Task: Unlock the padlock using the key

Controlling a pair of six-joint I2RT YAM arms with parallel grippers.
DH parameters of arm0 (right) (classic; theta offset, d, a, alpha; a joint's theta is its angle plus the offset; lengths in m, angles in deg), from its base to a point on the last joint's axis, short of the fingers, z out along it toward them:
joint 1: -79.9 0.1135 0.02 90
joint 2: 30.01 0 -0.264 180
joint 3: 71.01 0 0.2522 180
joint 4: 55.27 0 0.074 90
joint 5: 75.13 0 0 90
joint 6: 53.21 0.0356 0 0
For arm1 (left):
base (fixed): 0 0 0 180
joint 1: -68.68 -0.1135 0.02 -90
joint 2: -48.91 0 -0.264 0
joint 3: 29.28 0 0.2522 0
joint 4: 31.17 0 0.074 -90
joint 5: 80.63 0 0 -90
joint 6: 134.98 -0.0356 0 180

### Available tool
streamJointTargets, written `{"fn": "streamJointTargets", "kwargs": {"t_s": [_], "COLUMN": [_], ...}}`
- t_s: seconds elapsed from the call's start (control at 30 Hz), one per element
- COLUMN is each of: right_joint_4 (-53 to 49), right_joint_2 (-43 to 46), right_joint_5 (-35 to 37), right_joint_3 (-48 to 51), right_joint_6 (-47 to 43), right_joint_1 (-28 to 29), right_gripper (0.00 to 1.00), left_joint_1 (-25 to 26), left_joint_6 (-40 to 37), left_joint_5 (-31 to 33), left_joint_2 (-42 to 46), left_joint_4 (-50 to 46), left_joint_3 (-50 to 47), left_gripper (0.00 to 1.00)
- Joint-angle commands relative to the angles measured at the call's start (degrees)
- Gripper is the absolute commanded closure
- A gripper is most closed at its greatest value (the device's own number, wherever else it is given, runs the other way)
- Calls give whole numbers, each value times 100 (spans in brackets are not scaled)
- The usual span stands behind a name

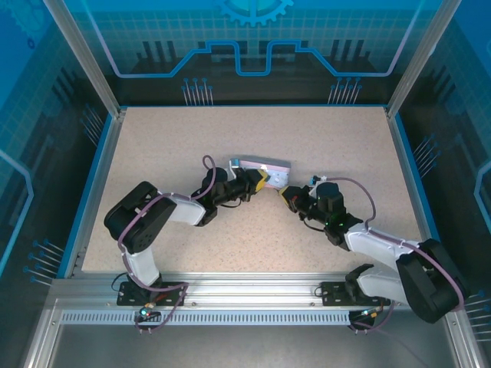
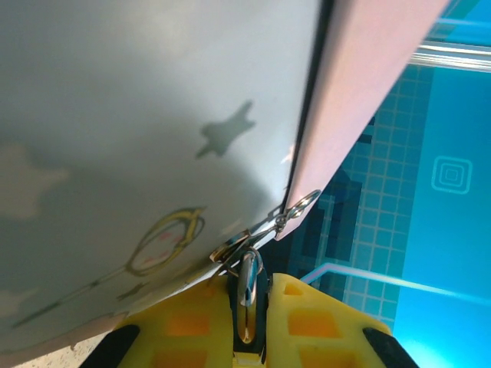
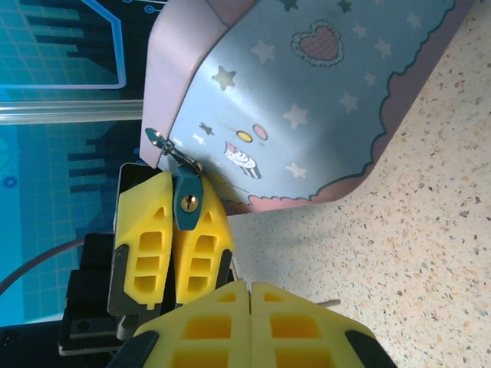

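We see left claw [image 3: 178,188] clamped on the padlock [image 3: 184,220] at tin's [image 3: 307,100] eight o'clock corner — right claw [image 3: 249,288] closed, keyhole [image 3: 189,203] empty, lock unopened.

Glossy printed tin [image 3: 307,100], speckled matt tabletop [image 3: 430,230], apparently metal teal padlock [image 3: 186,203].

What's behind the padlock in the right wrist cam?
The pale blue tin, whose metal latch carries the padlock. The left fingers clamp the padlock's sides, so its lower body and the tin's edge behind them are covered.
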Motion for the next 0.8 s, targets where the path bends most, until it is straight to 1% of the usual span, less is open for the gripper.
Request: {"fn": "streamJointTargets", "kwargs": {"t_s": [0.0,0.2,0.77], "right_joint_4": [253,450,509], "right_joint_2": [-164,-357,-604], "right_joint_5": [73,64,12], "right_joint_3": [-215,-296,-557], "right_joint_6": [136,242,226], "right_joint_1": [63,62,62], "right_gripper": [100,100,100], "left_joint_1": [35,37,29], "left_joint_6": [104,135,176], "left_joint_5": [65,65,73], "left_joint_2": [208,184,92], "left_joint_4": [367,450,563], "left_joint_3": [-68,-112,-116], "left_gripper": [100,100,100]}}
